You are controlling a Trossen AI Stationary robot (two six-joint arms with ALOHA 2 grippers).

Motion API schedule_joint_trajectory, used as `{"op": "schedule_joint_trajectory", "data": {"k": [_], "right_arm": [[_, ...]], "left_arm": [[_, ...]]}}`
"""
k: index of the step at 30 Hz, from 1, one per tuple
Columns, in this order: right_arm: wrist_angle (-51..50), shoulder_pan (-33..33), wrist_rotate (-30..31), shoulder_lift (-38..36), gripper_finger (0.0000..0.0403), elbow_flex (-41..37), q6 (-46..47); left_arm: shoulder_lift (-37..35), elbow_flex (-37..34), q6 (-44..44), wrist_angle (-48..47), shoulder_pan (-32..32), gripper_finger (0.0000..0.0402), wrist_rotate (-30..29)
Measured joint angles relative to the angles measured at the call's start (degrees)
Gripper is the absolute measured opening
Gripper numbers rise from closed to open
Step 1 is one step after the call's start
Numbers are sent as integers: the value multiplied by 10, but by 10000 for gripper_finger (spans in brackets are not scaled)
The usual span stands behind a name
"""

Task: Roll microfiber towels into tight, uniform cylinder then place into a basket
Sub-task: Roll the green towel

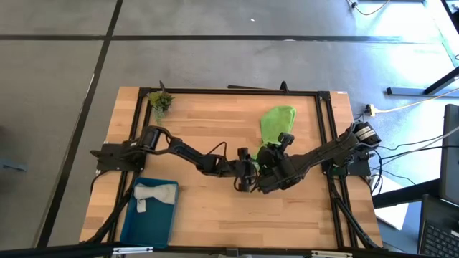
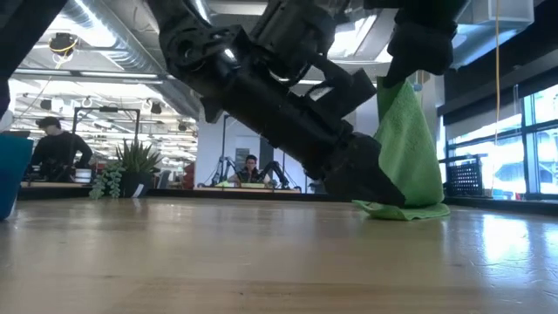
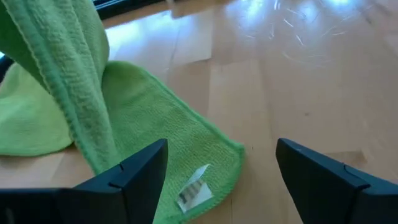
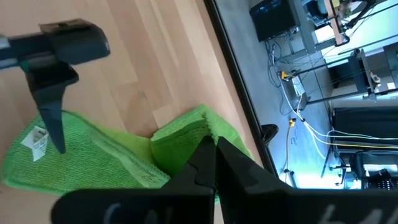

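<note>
The lime green towel is partly lifted at the table's middle right. Its upper part hangs from my right gripper, which is shut on it. Its lower part lies spread on the wood. My left gripper is open and low over the towel's near corner, which bears a white label. Its fingers stand either side of that corner. The light grey towel lies in the teal basket at the near left. My left gripper has one fingertip down at the towel's label corner; I cannot tell whether it touches the cloth. My right gripper pinches a bunched fold of the green towel between its two fingers, coming from above. The cloth hangs below the fingers, slack, with its lower end on the table.
A small green plant sprig lies at the far left corner. A black frame runs round the table's edge. Bare wood shows between the basket and the arms. People sit in the room beyond the table.
</note>
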Motion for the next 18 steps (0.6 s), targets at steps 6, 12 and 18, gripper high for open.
{"op": "schedule_joint_trajectory", "data": {"k": [6, 12, 18], "right_arm": [[0, 0, 4, 0, 3, 0, 0], [0, 0, 4, 0, 3, 1, 0], [0, 0, 4, 0, 3, 1, -1]], "left_arm": [[15, 0, -8, -3, 5, 290, 32], [24, 1, -10, 6, 10, 289, 32], [25, 1, -11, 6, 15, 252, 39]]}}
